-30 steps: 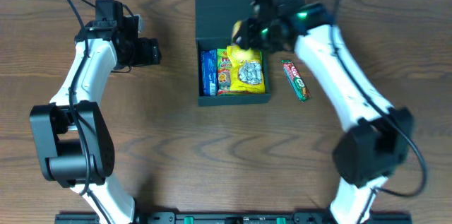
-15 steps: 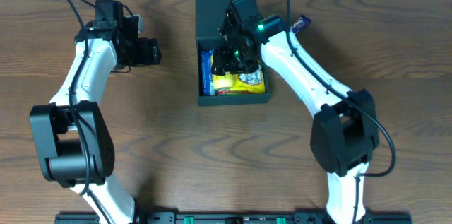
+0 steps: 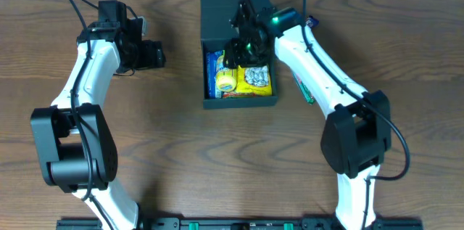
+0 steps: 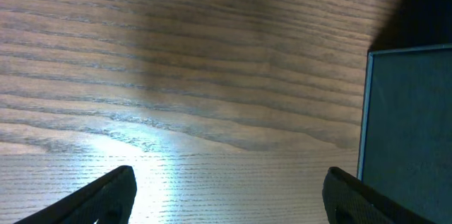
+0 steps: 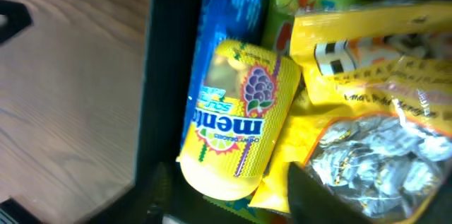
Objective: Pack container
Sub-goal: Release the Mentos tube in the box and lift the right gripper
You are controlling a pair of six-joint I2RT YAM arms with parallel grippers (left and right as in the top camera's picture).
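Tabletop (image 3: 181, 157) of brown wood carries everything, with the two arms reaching in from its near edge.

Next in size is the container (image 3: 217, 12), a matte black box at the far middle of the table. Its flap lid lies open toward the far side, and its tray sits on the near side. There is one such box.

Inside the tray, from left to right:
- One blue packet (image 5: 229, 12) stands along the left wall.
- One yellow Mentos tub (image 5: 236, 121) lies on its side, half over the blue packet.
- Yellow snack bags (image 5: 367, 37) fill the right part. There seem to be two, the nearer one printed with silver-wrapped sweets (image 5: 374, 160), though the count is not sure.

Outside the box, one red-and-green bar (image 3: 306, 93) lies on the table just right of it, partly under the right arm. One small dark packet (image 3: 312, 21) peeks out beside that arm further back, too small to read.

The right gripper (image 3: 241, 50) hangs over the tray's far left part. In the wrist view its fingers (image 5: 159, 192) stand apart on either side of the tub's near end. I cannot tell whether they press on it or merely flank it.

The left gripper (image 3: 155, 54) sits well left of the box, above bare wood. Its fingers (image 4: 106, 196) are spread wide with nothing between them, and the container's lid (image 4: 409, 132) shows at the right edge of its wrist view.
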